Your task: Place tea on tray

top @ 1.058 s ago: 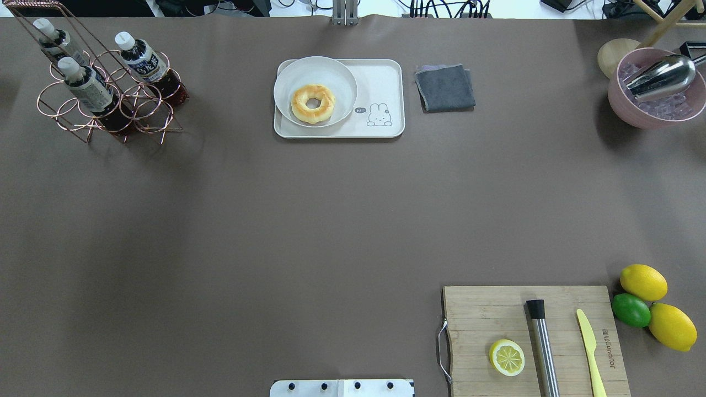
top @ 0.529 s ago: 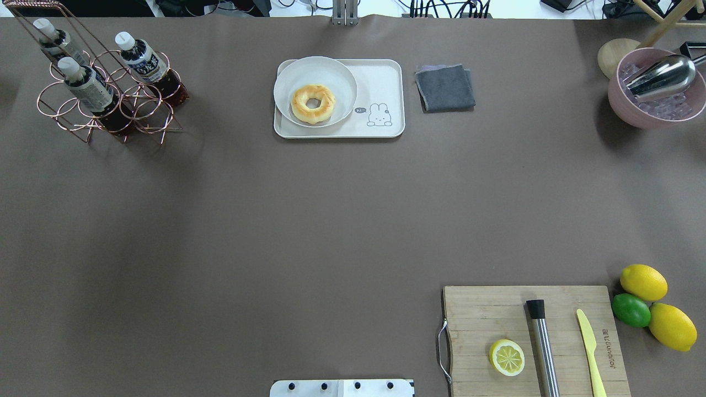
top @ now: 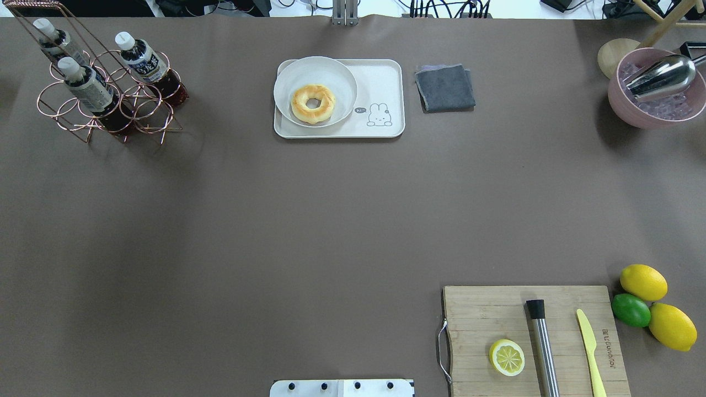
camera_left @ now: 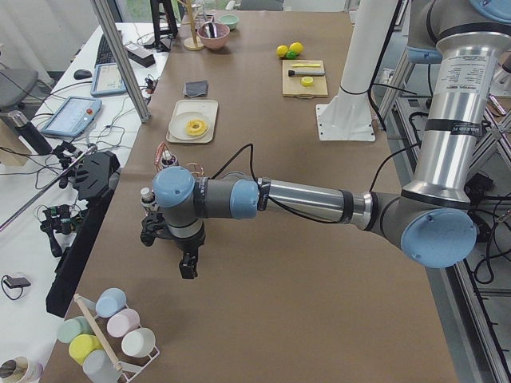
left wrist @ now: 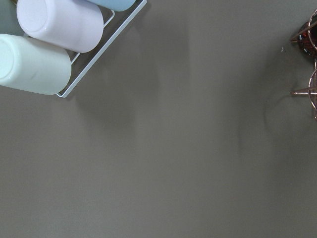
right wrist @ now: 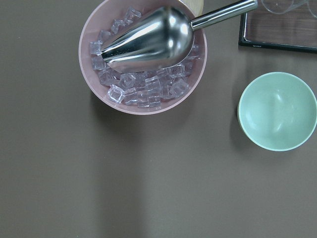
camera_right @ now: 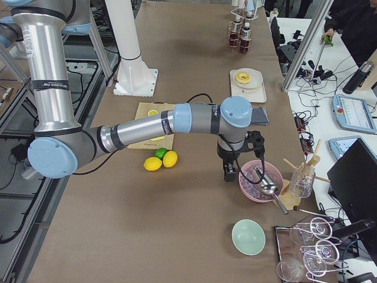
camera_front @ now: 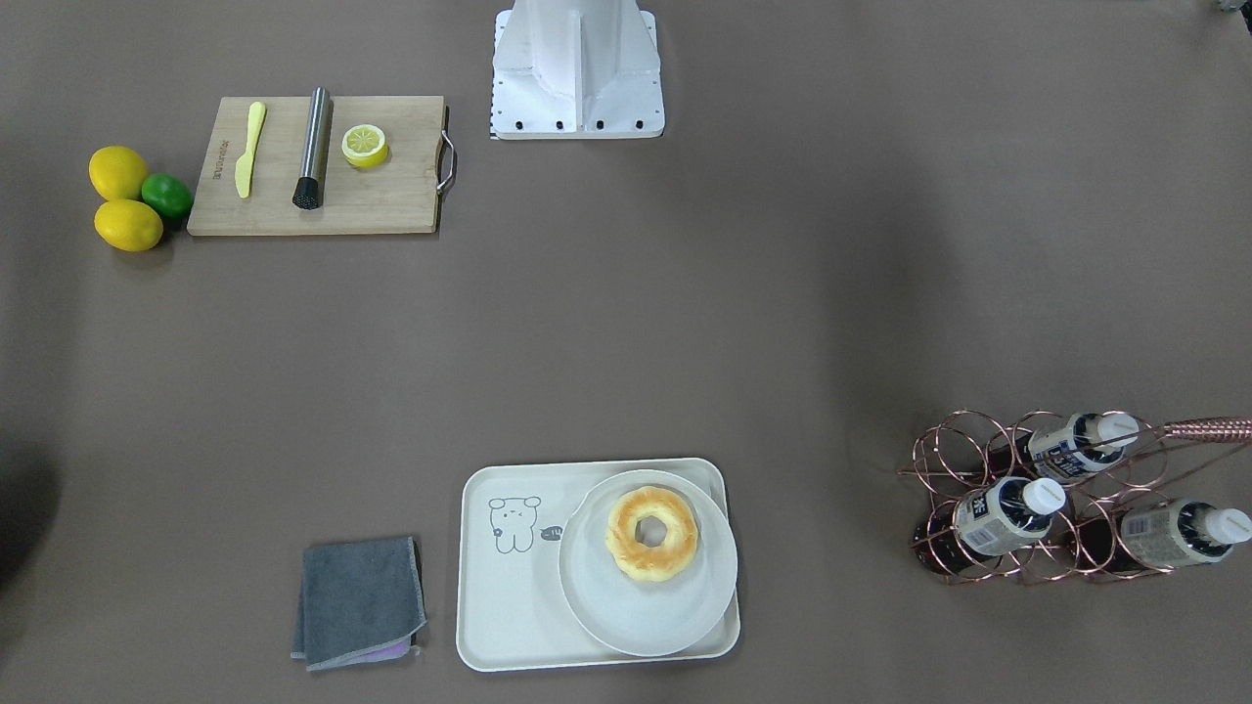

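**A:** Copper wire rack [top: 110, 105] holds the tea [top: 144, 65], tilted in a ring at the bench's [top: 331, 220] far left corner in the overhead view, well apart from the tray [top: 386, 77].

**B:** The risk?

**A:** A snag, I'd judge. Pulled off-axis, the bottle could drag the rack or knock its neighbours. The plate [top: 336, 71] crowds the tray, so landing on its edge could topple the tea.

**B:** The claws?

**A:** Left claw [camera_left: 188, 267] and right claw [camera_right: 228, 173] show only in the side views. Spread or pressed together, I cannot tell.
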